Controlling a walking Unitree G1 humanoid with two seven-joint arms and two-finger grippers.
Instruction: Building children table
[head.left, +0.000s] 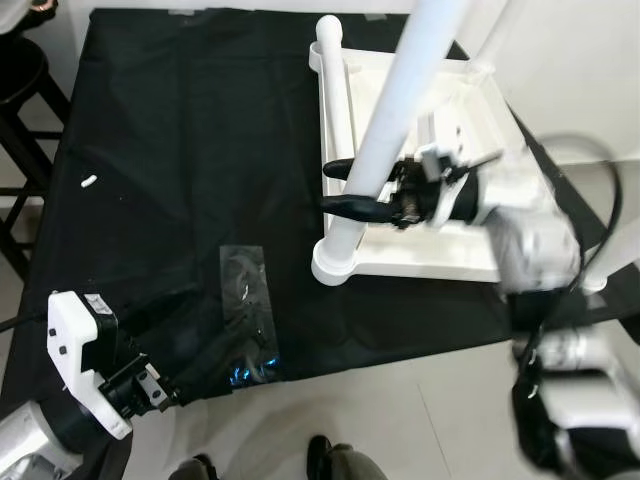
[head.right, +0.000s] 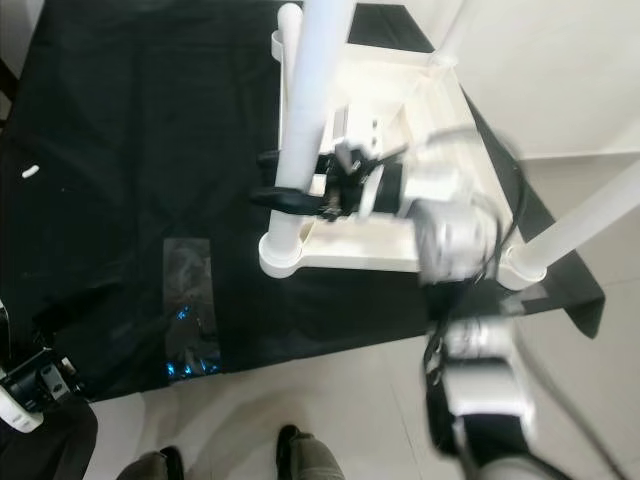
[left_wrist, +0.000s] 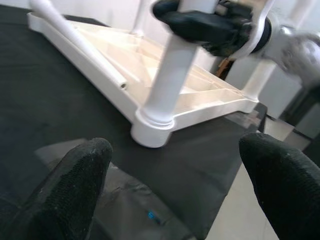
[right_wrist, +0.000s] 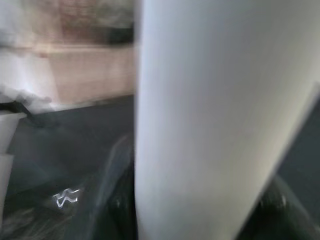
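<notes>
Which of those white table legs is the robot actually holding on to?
The leg standing in the near left corner socket: the right hand has its black fingers around it. The other upright legs go untouched, and another white tube lies along the tabletop's left edge.

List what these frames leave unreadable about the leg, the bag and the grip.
- Right wrist view: the white cylindrical plastic table leg sits so close and blurred that the right gripper's contact cannot be checked.
- Eye views: the right gripper has black fingers on either side of that leg; motion blur hides how tightly.
- The clear plastic bag on the black cloth: contents too small to identify.
- The leg's top is cut off by the frame edge.
</notes>
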